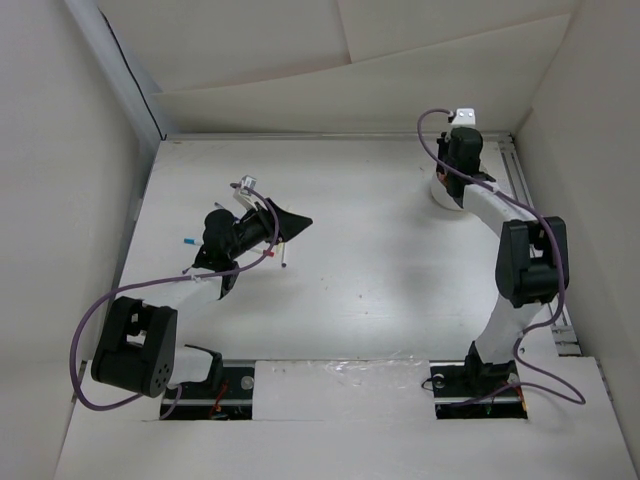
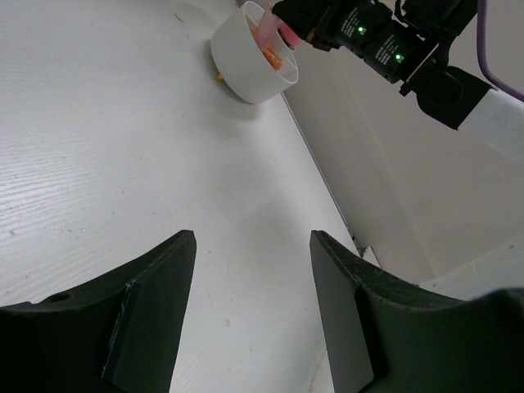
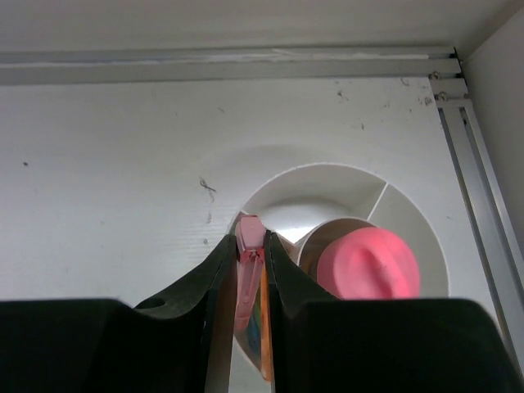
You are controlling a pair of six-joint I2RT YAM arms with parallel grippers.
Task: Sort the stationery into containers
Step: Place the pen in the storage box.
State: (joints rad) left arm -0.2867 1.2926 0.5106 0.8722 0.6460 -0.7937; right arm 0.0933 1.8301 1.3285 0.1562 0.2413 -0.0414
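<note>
Evidently the sorting is partway through. The right gripper (image 3: 250, 242) hangs over the round white cup (image 3: 409, 221) at the far right of the table (image 1: 380, 280). Its jaws are pinched narrowly on a slim pink item (image 3: 248, 232), upright at the edge of one compartment and, by the look of it, about to be released. Inside the cup, a pink-capped tube (image 3: 372, 266) stands in the middle section and an orange piece (image 3: 264, 332) shows just below the jaws. The left gripper (image 2: 252, 239) is well apart from the cup, its fingers spread about halfway with nothing between them. A few thin pens (image 1: 283, 258) and a small bluish piece (image 1: 190, 241) lie on the table near it, not yet sorted; those look like the bulk of what is left.
</note>
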